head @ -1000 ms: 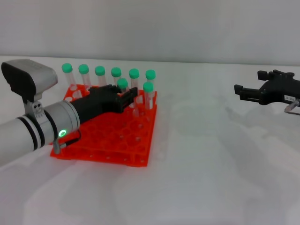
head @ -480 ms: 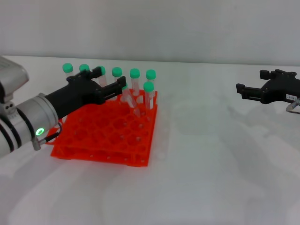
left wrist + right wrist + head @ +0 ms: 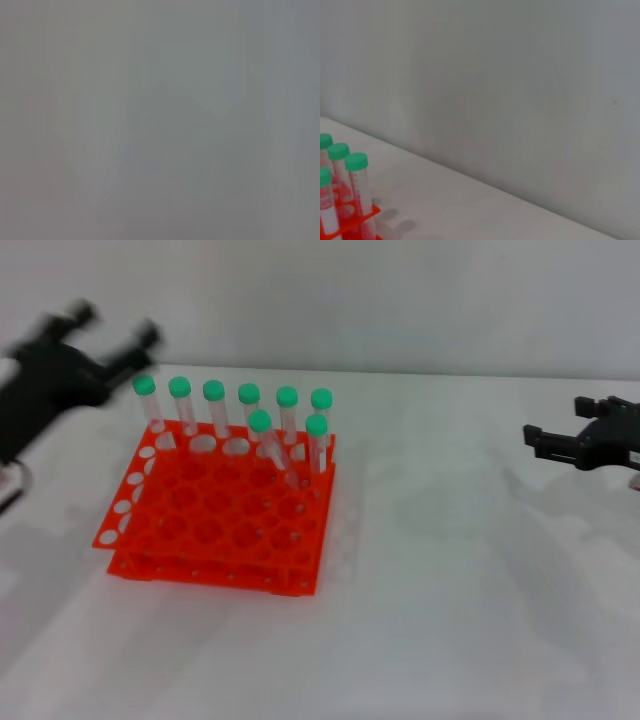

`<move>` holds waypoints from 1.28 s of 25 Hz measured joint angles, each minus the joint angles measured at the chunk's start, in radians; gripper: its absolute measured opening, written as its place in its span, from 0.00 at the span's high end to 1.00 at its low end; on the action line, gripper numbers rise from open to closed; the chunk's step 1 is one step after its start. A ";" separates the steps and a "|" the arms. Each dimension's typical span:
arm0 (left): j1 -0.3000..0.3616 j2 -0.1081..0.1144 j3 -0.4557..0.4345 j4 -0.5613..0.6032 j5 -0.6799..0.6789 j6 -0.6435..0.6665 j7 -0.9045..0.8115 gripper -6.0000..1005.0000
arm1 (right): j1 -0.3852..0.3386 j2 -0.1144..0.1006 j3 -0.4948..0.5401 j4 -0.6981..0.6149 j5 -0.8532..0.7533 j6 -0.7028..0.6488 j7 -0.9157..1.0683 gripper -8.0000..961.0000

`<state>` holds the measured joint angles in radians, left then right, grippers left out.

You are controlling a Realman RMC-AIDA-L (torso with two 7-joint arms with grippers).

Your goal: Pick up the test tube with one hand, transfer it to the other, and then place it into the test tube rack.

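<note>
- Judging by looks, each tube (image 3: 266, 445) is light, stiff, smooth clear plastic, so expect it to slip if you squeeze weakly and to tip if you nudge it sideways.
- You see eight green-capped tubes standing in the rack (image 3: 215, 515): six along the far row, two one row nearer, at the rack's right end.
- The nearer left tube of that pair leans; the rest stand close to upright.
- Take hold just under the cap, where the tube clears the holes and the cap's lip can stop a slide.
- Your left pincer (image 3: 95, 350) is up and left of the rack, blurred, its two prongs apart and holding nothing.
- Your right pincer (image 3: 560, 442) hangs over the desk (image 3: 450, 620) well to the right, prongs apart and empty.
- Mind close neighbours when you reach in.
</note>
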<state>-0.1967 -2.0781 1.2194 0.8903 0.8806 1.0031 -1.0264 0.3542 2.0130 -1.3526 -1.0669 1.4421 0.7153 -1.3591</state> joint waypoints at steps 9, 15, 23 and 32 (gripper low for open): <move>0.013 0.003 -0.256 -0.243 -0.261 0.308 0.164 0.11 | -0.129 -0.007 0.058 -0.002 0.291 0.084 -0.258 0.12; -0.016 0.004 -0.272 -0.326 -0.268 0.307 0.218 0.11 | -0.145 -0.009 0.288 0.201 0.485 0.385 -0.506 0.12; -0.065 0.002 -0.279 -0.418 -0.274 0.293 0.269 0.11 | -0.123 -0.010 0.580 0.449 0.504 0.617 -0.755 0.12; -0.152 -0.002 -0.277 -0.547 -0.270 0.247 0.287 0.11 | -0.159 -0.017 0.723 0.522 0.500 0.673 -0.891 0.12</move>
<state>-0.3492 -2.0798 0.9428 0.3433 0.6106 1.2504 -0.7393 0.1954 1.9959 -0.6299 -0.5452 1.9418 1.3879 -2.2503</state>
